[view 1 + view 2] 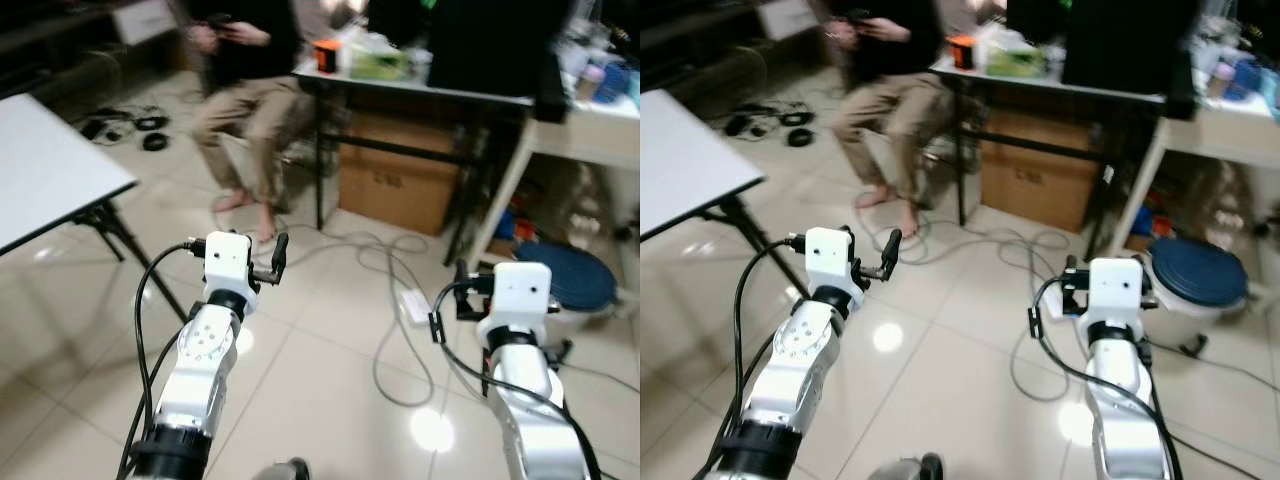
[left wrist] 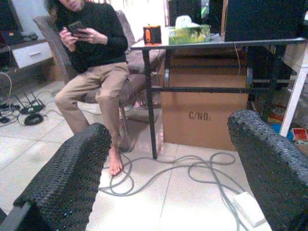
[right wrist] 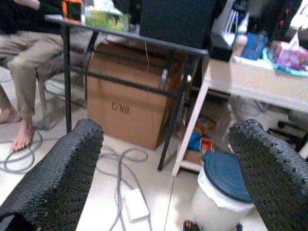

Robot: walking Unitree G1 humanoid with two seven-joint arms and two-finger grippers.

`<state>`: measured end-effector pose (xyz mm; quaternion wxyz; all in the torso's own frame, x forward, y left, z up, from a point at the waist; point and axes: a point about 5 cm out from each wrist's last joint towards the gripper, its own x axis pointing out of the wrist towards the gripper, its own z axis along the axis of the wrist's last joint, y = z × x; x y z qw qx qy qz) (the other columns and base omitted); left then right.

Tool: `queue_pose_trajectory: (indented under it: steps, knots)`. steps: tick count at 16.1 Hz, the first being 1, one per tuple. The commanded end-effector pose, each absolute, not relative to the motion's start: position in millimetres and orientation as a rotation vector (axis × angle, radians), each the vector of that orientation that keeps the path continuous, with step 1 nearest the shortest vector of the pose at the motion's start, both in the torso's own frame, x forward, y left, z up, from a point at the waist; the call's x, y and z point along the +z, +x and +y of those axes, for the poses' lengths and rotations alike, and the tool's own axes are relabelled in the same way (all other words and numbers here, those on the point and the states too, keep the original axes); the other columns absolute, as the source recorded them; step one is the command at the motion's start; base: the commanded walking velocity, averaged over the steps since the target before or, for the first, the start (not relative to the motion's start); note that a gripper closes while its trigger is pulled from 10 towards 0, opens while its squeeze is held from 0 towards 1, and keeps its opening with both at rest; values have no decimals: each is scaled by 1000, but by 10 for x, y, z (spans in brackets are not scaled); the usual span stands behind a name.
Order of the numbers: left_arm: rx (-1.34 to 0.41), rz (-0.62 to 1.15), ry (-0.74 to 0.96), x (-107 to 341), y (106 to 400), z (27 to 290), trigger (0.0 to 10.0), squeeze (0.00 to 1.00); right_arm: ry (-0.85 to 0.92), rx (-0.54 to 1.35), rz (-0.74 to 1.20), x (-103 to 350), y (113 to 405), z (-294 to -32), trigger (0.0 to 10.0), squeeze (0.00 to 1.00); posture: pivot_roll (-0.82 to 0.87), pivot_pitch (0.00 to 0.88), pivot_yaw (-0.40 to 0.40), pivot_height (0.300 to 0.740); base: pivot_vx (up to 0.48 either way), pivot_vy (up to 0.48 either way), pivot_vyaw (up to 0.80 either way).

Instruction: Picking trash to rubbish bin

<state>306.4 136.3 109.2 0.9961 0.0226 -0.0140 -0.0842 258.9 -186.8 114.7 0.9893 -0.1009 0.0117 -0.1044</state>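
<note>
Rubbish bin, a white pedal bucket with a dark blue lid, stands on the tiled floor beside the white bench leg, ahead to the right. Left gripper and right gripper have fingers spread wide and empty. I judge this the search stage: next, finding trash to pick.

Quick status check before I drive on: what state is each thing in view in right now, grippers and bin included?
Left gripper: fingers open, holding nothing.
Right gripper: fingers open, holding nothing.
White rubbish bin with dark blue lid: upright on the floor, lid shut.
Brown cardboard box: upright under the black-framed table.
Grey cables: loose, looped on the floor.
Person: seated by the table, barefoot.
</note>
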Motion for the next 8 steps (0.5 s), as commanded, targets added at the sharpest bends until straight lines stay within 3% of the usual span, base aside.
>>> queue_pose_trajectory:
  steps: [1,3,8]
  knots:
    - [-177,-20,63,1093,3086,1368,10000,0,-183,-222,22,1155,2598,-1864,10000,0,-91,47,70,740,0,0,800]
    - [-189,-24,61,1092,3080,1370,10000,0,-181,-224,23,1153,2594,-1865,10000,0,-90,49,69,740,133,0,800]
    - [-192,-19,73,1071,3045,1406,10000,0,-174,-226,30,1131,2568,-1863,10000,0,-82,64,73,740,480,0,733]
